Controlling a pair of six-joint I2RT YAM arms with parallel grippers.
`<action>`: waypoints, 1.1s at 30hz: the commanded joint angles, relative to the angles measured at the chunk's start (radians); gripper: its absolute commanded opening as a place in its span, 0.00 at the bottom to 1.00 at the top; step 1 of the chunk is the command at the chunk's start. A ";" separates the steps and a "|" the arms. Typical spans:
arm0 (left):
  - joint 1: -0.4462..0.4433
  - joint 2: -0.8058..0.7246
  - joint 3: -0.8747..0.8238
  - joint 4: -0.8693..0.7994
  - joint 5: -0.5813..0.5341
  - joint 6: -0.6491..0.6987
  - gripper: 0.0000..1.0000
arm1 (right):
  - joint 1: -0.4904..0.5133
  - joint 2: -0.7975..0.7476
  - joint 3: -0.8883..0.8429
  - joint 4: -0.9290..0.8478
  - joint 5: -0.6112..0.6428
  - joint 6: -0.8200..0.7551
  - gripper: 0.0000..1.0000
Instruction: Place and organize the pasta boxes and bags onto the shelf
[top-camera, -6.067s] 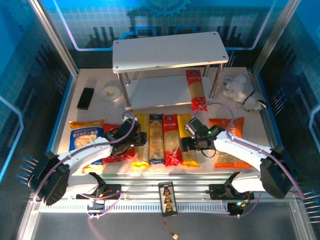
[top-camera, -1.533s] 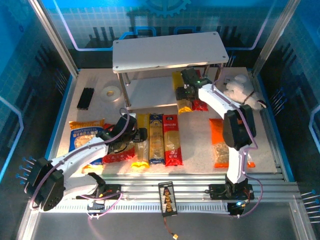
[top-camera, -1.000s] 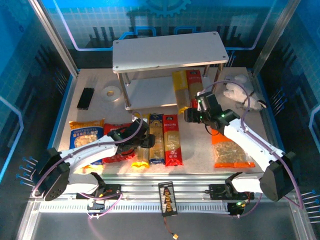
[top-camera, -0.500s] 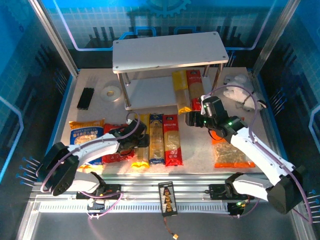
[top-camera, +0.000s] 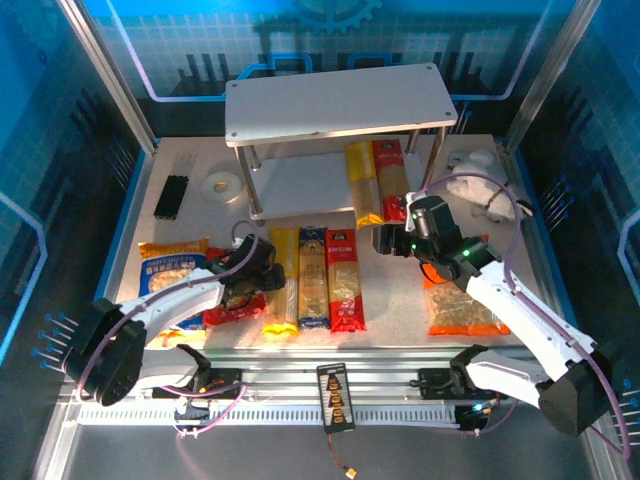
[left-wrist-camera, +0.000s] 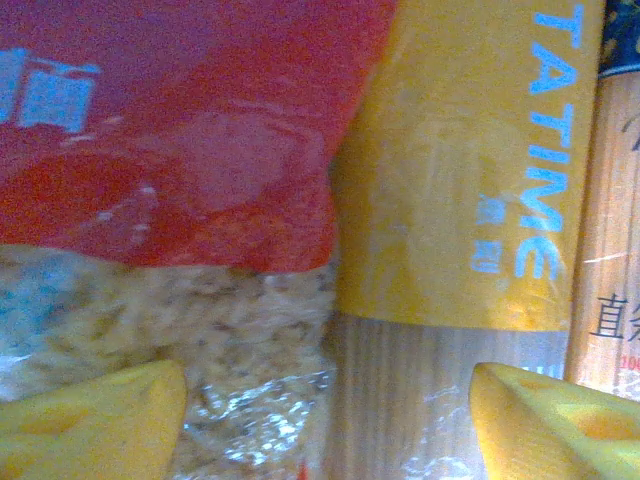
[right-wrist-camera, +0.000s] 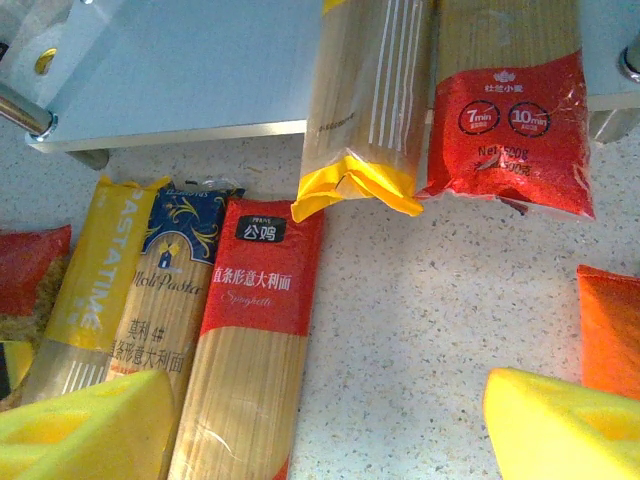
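Observation:
The shelf (top-camera: 340, 100) stands at the back. A yellow pasta pack (right-wrist-camera: 370, 100) and a red one (right-wrist-camera: 510, 110) lie on its lower board (right-wrist-camera: 180, 70), their ends overhanging the front edge. Three packs lie side by side on the table: yellow (top-camera: 283, 280), blue-and-yellow (top-camera: 313, 280) and red (top-camera: 345, 278). My left gripper (left-wrist-camera: 325, 425) is open, low over the seam between the red bag (left-wrist-camera: 180, 130) and the yellow pack (left-wrist-camera: 460, 170). My right gripper (right-wrist-camera: 330, 430) is open and empty above bare table beside the red pack (right-wrist-camera: 255, 330). The blue-yellow bag (top-camera: 170, 270) lies far left, the orange bag (top-camera: 460, 300) right.
A tape roll (top-camera: 221, 186) and a black strip-like object (top-camera: 172, 196) lie at the back left. A white plush toy (top-camera: 480, 175) sits at the back right beside a shelf post (top-camera: 430, 165). Blue walls enclose the table.
My right gripper has drawn back a little from the shelf toward the near side. My left gripper has slid left from over the yellow pack toward the red bag.

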 joint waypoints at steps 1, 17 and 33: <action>0.022 -0.028 -0.019 -0.076 -0.039 0.021 0.77 | 0.006 -0.023 -0.012 -0.006 0.002 0.011 0.82; -0.178 0.012 0.188 -0.069 -0.050 0.030 0.74 | 0.006 -0.007 -0.008 -0.010 0.003 0.013 0.83; -0.196 0.225 0.222 -0.122 -0.116 0.004 0.78 | -0.017 -0.029 -0.023 -0.009 -0.014 0.003 0.84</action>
